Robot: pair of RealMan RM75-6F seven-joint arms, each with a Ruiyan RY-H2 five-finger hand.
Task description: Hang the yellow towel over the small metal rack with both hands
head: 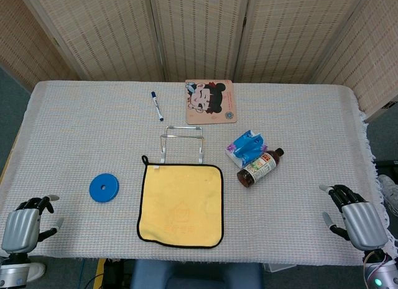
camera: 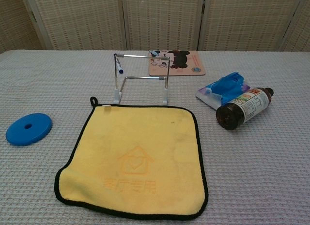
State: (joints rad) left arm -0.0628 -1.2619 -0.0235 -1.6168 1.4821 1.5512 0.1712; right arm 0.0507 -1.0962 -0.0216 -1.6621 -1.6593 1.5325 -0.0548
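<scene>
Yellow towel [camera: 135,159]: nearest item, spread flat at the middle of the table's near edge, one layer, unfolded. Black piping all round, a small black hanging loop at its far-left corner, a faint house emblem pressed into the pile. Laid open like this, both near corners are free to be picked up, one per side.

Small metal rack [camera: 141,77]: bare wire frame standing upright just beyond the towel's far edge, top bar empty. Its position directly behind the towel suggests a straight lift-and-drape.

Left robot hand [head: 25,224]: at the near-left corner of the table [head: 74,152], grasping nothing, fingers loosely apart, well clear of the towel.

Right robot hand [head: 357,219]: at the near-right corner, likewise empty with fingers spread. Task judged not yet begun.

Sundries: blue disc [camera: 29,128] left of the towel; brown bottle [camera: 243,107] and blue tissue pack [camera: 223,90] to its right; cartoon mat [head: 210,101] and marker pen [head: 157,105] toward the far edge.
</scene>
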